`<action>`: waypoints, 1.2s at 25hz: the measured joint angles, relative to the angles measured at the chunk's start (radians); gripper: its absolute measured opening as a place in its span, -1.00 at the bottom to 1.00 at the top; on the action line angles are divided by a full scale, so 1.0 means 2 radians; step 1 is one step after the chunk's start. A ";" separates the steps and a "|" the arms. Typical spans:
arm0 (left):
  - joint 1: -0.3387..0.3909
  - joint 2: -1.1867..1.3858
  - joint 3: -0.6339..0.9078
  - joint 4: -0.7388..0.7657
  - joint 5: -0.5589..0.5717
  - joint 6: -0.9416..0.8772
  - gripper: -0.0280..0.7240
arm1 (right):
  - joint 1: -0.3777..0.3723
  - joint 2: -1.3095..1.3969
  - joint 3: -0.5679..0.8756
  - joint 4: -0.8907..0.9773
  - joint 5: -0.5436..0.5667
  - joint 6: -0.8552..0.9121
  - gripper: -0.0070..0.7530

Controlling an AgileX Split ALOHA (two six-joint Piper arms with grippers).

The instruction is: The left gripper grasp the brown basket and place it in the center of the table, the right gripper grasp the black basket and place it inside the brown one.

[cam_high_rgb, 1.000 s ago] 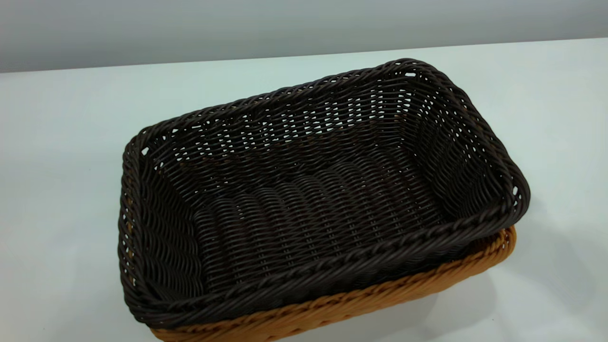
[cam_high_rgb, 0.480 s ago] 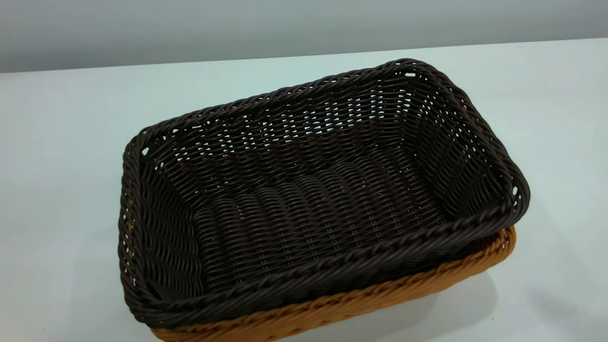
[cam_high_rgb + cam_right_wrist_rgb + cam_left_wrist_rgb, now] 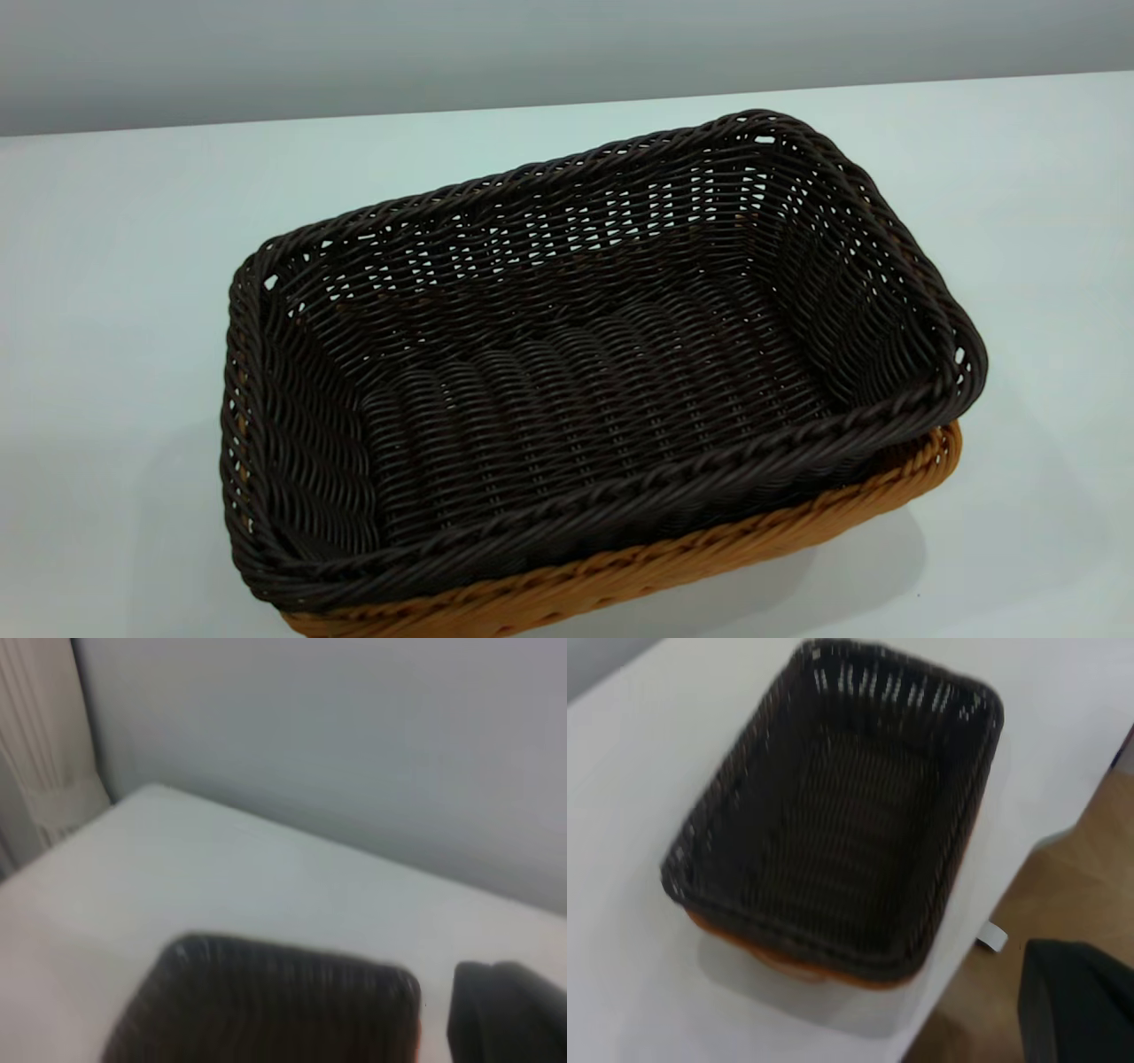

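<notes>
Black basket [image 3: 585,372]: nested inside the brown basket [image 3: 638,567], rim riding above the brown rim, slightly askew.
Brown basket: on the white worktop [image 3: 133,266], showing only along the near edge.
Left hand: out of sight, state impossible to tell.
Right hand: likewise out of sight, state impossible to tell.

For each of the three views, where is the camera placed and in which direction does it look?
Exterior view: above the table, looking down at the black basket nested in the brown basket; no arm shows.
Left wrist view: high up, looking down on both baskets; a dark part shows at the corner.
Right wrist view: low, facing the wall over the black basket's rim.
All three share the black basket.
</notes>
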 joint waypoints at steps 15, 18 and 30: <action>0.000 -0.074 0.095 0.002 -0.015 -0.053 -0.93 | 0.000 -0.235 0.312 -0.015 -0.029 0.001 -0.98; 0.000 -0.074 0.095 0.002 -0.010 -0.053 -0.93 | 0.000 -0.245 0.341 -0.024 -0.017 -0.003 -0.98; 0.000 -0.075 0.107 0.004 0.024 -0.052 -0.93 | 0.000 -0.245 0.346 -0.040 -0.010 0.001 -0.98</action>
